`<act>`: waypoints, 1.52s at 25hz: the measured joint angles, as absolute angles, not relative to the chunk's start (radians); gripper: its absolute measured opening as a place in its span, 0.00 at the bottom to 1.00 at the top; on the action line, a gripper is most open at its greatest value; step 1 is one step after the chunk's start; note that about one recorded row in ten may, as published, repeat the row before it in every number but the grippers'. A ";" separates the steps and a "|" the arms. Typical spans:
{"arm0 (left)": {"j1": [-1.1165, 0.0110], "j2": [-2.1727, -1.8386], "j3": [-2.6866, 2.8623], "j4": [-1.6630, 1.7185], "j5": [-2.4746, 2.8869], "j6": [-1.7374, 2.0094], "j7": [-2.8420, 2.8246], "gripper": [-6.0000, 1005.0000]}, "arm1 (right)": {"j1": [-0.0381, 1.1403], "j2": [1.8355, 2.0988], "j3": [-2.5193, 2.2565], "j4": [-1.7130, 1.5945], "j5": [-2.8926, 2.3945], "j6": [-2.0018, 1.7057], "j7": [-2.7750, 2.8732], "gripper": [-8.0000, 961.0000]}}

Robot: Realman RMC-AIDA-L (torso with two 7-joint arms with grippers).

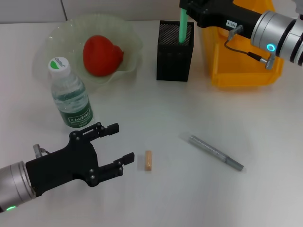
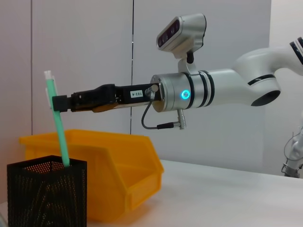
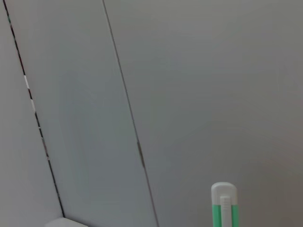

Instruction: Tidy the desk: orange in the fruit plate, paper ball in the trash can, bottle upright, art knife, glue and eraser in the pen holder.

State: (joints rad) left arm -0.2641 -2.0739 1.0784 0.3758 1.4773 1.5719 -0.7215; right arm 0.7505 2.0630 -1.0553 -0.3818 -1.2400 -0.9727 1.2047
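Note:
My right gripper [image 1: 185, 10] is shut on a green glue stick [image 1: 182, 26] with a white cap. It holds the stick upright with the lower end inside the black mesh pen holder [image 1: 175, 49]. The left wrist view shows the same grip [image 2: 59, 103], the stick [image 2: 59, 137] and the holder [image 2: 46, 194]. The stick's capped top shows in the right wrist view [image 3: 223, 205]. My left gripper [image 1: 123, 143] is open and empty at the front left, just left of a small tan eraser [image 1: 148, 161]. A grey art knife [image 1: 216, 152] lies to the right. The bottle [image 1: 71, 94] stands upright. A red fruit [image 1: 102, 54] sits in the pale green fruit plate [image 1: 57, 35]. No paper ball is in view.
A yellow bin [image 1: 241, 56] stands behind and to the right of the pen holder, under my right arm; it also shows in the left wrist view [image 2: 113, 170]. The bottle stands close behind my left gripper.

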 joint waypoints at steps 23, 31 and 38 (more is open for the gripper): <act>-0.241 -2.074 1.197 0.683 1.480 1.681 -1.097 0.61 | 0.400 2.080 -1.061 -0.824 -1.400 -1.328 1.379 0.60; -0.209 -2.071 1.274 0.809 1.500 1.656 -1.074 0.61 | 0.299 2.088 -0.973 -1.117 -1.910 -1.541 1.625 0.87; -0.175 -2.071 1.447 1.226 1.743 1.498 -1.371 0.61 | 0.270 2.085 -0.853 -1.072 -2.008 -1.720 1.510 0.87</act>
